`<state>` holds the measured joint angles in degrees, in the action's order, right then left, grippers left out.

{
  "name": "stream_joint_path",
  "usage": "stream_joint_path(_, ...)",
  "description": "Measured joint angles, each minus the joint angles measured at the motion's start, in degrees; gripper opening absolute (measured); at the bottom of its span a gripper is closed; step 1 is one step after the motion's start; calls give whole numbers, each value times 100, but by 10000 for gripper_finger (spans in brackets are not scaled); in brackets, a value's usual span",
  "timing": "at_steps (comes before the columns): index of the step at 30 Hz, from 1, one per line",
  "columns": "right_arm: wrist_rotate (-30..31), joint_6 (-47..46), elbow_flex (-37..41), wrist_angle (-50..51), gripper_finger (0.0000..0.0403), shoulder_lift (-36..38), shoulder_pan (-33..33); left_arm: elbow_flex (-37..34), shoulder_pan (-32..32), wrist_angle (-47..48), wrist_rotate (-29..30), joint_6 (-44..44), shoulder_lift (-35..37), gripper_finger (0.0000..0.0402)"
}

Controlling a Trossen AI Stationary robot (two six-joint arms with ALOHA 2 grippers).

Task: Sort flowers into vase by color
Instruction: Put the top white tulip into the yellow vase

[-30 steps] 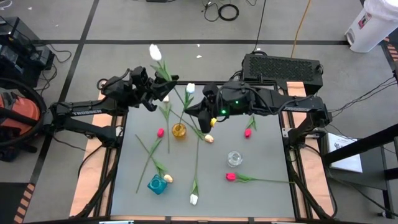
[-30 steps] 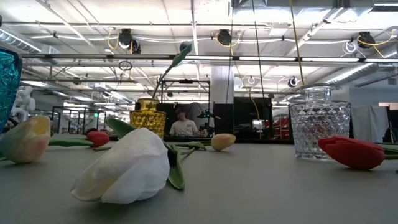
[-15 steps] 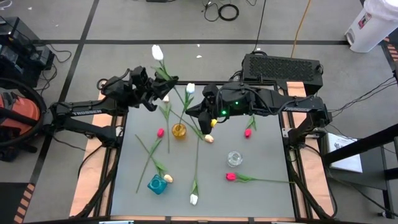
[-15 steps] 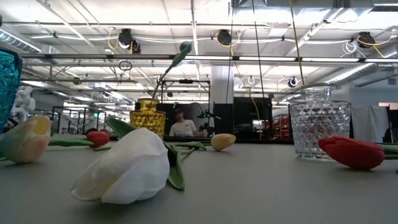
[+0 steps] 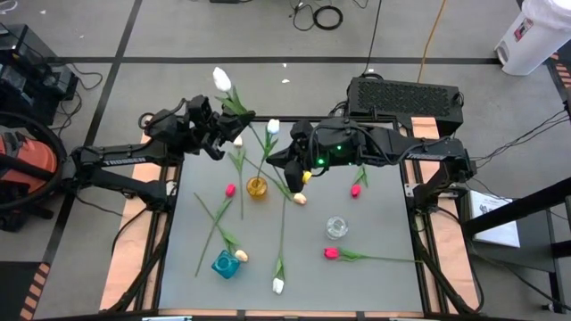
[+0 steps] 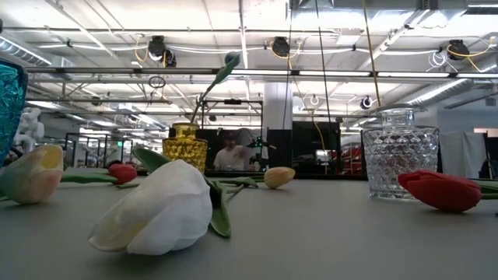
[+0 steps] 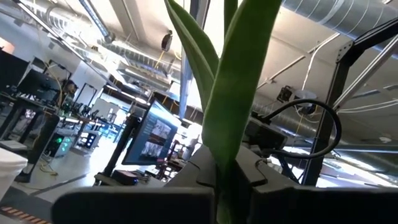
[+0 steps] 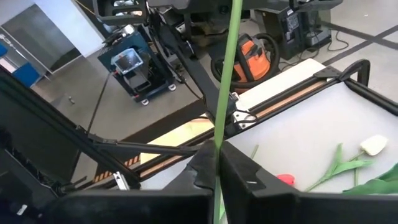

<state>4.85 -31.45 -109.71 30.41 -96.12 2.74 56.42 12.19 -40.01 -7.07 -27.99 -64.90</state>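
Observation:
My left gripper (image 5: 227,135) is at the table's far left edge, shut on a white tulip whose head (image 5: 221,79) sticks out beyond the far edge. My right gripper (image 5: 281,160) is near the far middle, shut on a thin green stem (image 8: 219,134); a white head (image 5: 273,127) shows just beyond it. A yellow vase (image 5: 257,187) stands close by, and a green stem (image 6: 208,93) rises out of it. Whether that is the held stem, I cannot tell. Other flowers lie flat: yellow (image 5: 300,198), pink (image 5: 230,189), red (image 5: 332,253), white (image 5: 278,285). My left gripper pinches the white tulip at its broad green leaves (image 7: 231,163) between the two fingers. The leaves and stem run on past the fingertips, away from the arm. The tulip is lifted clear of the table. My right gripper pinches the thin stem (image 8: 217,149) between its two fingers, which lie across it. The fingers come roughly level from the table's right side. The stem runs straight on beyond the fingertips; its lower end is hidden by the gripper.
A teal vase (image 5: 226,264) stands near the front left with a yellow tulip (image 5: 241,256) beside it. A clear glass vase (image 5: 336,226) stands right of the middle. A red tulip (image 5: 355,190) lies under the right arm. A person sits behind the table (image 6: 231,153).
The white tulip's head beyond the far edge has swung a little at my left gripper. Both arms have kept their places.

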Motion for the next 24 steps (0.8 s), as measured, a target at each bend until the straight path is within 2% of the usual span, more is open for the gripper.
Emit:
stream_joint_path(5,119,213,0,12,40,26,0,0,2,203,-106,183,102,12)
stream_joint_path(13,193,407,0,470,87,258,-11,0,-2,1792,167,782,797,11)
stream_joint_path(18,750,599,0,932,96,440,-12,0,-82,2739,583,1079,1177,11)
stream_joint_path(24,1591,765,0,1546,94,700,-15,0,-446,3742,1484,1523,1290,11)
